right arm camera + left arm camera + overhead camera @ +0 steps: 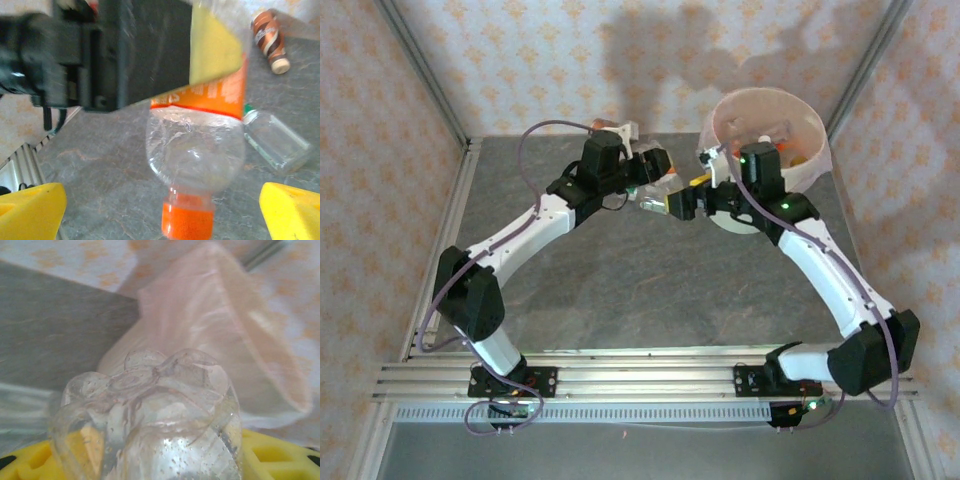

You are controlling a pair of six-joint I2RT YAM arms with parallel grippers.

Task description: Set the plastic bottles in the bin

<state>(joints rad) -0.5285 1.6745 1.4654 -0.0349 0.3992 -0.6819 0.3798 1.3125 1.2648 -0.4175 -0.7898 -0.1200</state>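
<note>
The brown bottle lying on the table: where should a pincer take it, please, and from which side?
Probably across its mid-body, coming down from above. The brown bottle lies on its side on the table, so its round flanks can be straddled there, while the capped end narrows.

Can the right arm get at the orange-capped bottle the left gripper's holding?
Probably yes. The right gripper is open and faces the orange-capped bottle, whose clear shoulder and cap hang bare; the left gripper clamps only the labelled part.
</note>
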